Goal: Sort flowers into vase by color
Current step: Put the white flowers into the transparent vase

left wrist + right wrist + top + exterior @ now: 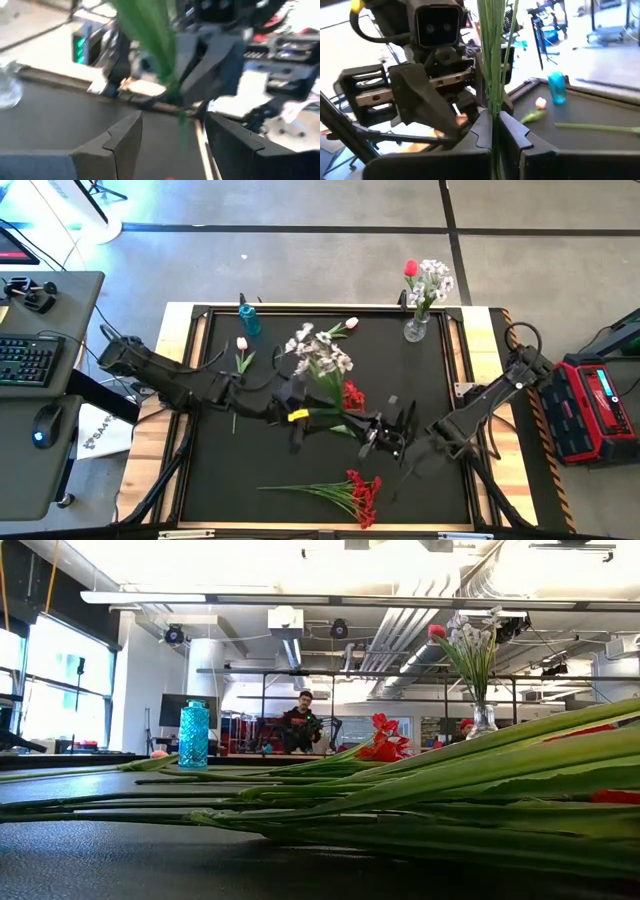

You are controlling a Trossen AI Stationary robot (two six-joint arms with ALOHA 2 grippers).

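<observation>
Above the table's middle, my right gripper (pixel 492 122) (pixel 400 442) is shut on a bunch of thin green stems (pixel 495 60). In the high view these stems lead toward a white spray (pixel 320 355) beside red blooms. My left gripper (pixel 172 120) (pixel 368 430) faces it, open, its fingers on either side of the green stems (pixel 155 35) without touching them. A clear vase (pixel 415 328) holds a red rose and white blossoms. Another red bunch (pixel 355 495) lies near the front edge. Two pink tulips (pixel 241 345) (pixel 350 325) lie on the mat. My right gripper pinches the green stems (pixel 493 107) between its two fingers, with several stems together. The fingers lie across the stems, which rise upright out of the hold and leave the wrist view. The bloom end is outside the wrist view.
A teal bottle vase (pixel 249 320) stands at the far left of the mat and shows again in the low view (pixel 194 735). The raised wooden frame (pixel 480 380) borders the black mat. In the room beyond the table, a person (pixel 300 725) sits.
</observation>
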